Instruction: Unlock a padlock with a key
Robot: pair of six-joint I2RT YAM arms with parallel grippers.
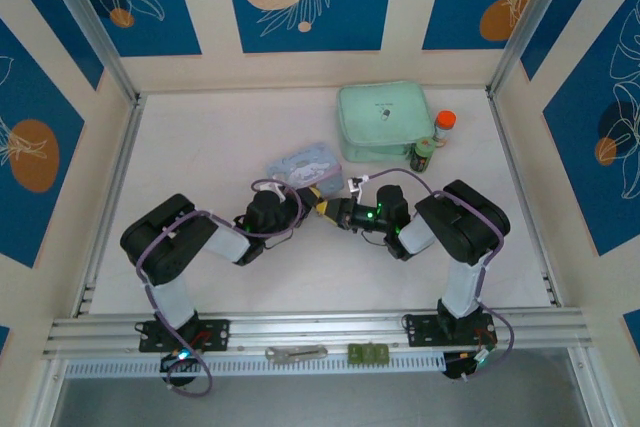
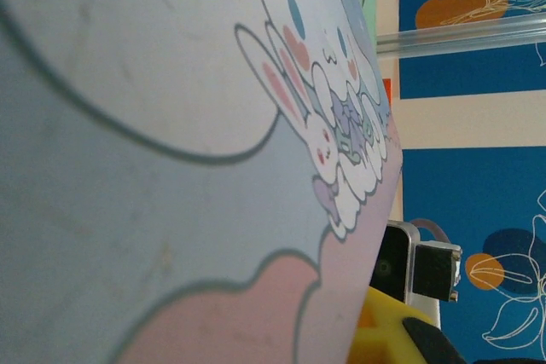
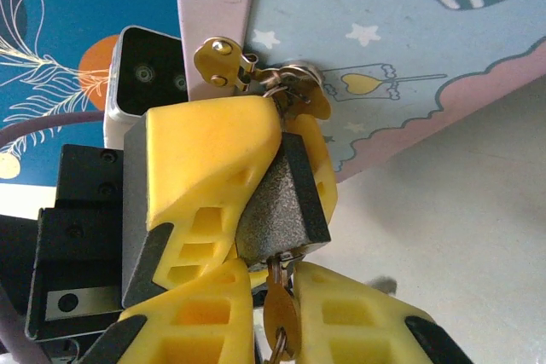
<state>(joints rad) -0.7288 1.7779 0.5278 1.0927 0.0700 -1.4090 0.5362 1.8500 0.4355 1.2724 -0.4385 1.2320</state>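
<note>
In the right wrist view the dark grey padlock [image 3: 277, 210] hangs by its shackle from the brass hasp [image 3: 256, 70] of the pale blue tin [image 3: 409, 49]. My left gripper's yellow fingers [image 3: 196, 168] are shut on the padlock's body from the left. The brassy key [image 3: 280, 313] stands in the keyhole on the padlock's underside, and my right gripper [image 3: 277, 283] is shut on its head. From above, the left gripper [image 1: 318, 205] and the right gripper [image 1: 336, 212] meet just in front of the tin [image 1: 303, 162]. The tin's cartoon lid [image 2: 171, 168] lies close before the left wrist camera.
A mint green pouch [image 1: 385, 119] lies at the back, with an orange-capped bottle [image 1: 444, 127] and a green bottle [image 1: 424, 155] to its right. A grey metal tool [image 1: 296, 353] and a small green part [image 1: 368, 353] rest on the front rail.
</note>
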